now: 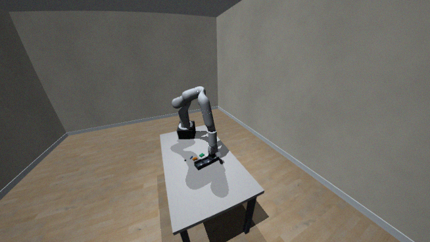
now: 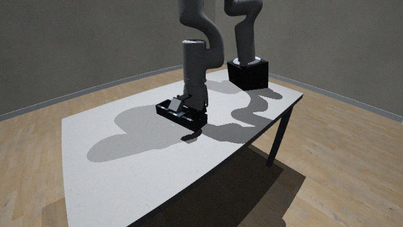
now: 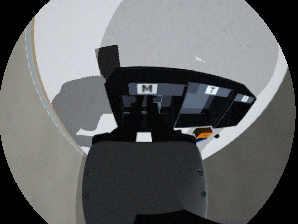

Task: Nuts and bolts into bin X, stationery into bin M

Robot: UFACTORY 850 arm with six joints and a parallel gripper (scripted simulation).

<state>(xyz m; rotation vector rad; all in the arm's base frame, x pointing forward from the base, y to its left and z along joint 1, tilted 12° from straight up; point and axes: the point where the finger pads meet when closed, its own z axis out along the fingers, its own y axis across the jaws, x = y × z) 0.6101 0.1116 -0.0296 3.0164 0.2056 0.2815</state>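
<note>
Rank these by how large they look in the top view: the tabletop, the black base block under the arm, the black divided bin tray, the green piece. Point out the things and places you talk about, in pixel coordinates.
1. Tabletop (image 1: 210, 200) (image 2: 129, 185)
2. Black base block (image 1: 186, 133) (image 2: 248, 75) and divided bin tray (image 1: 198, 167) (image 2: 175, 119) (image 3: 200, 75): too alike to rank
3. Green piece (image 1: 202, 155)

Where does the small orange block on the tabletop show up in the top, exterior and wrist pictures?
Top: small orange block just left of centre, low, beside the long black divided tray.
Exterior: not visible.
Wrist: right of centre, beyond the dark gripper body, near the tray's edge.
Shared landmark: that tray.
</note>
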